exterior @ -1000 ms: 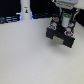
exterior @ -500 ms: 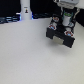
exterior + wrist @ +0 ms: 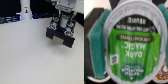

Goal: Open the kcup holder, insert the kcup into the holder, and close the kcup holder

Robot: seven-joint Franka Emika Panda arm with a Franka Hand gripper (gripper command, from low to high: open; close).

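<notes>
Green and white fill the wrist view: the kcup sits right under the camera, its round foil lid turned toward the lens, with printed lettering on a green band and a white rim around it. A dark teal-edged shape shows beside it at the frame's border, and a strip of orange at another corner; what either belongs to cannot be told.

In the exterior view the kcup is only a small pale-green patch at the lower end of the gripper, directly above the kcup holder. The fingers appear closed around the pod, holding it upright, though the picture is too blurred to make out the finger pads themselves. Whether the pod already touches the holder's tray or hangs just over it cannot be told.

The kcup holder is a black boxy unit standing on the pale tabletop, toward the exterior view's right and far side. Its top carries a few darker round pods beside the gripper, and a pale notch shows in its front face.

The arm, white and grey, comes down from the upper edge of the frame. Well apart, at the exterior view's left, a white post stands against the dark background at the tabletop's far edge.
</notes>
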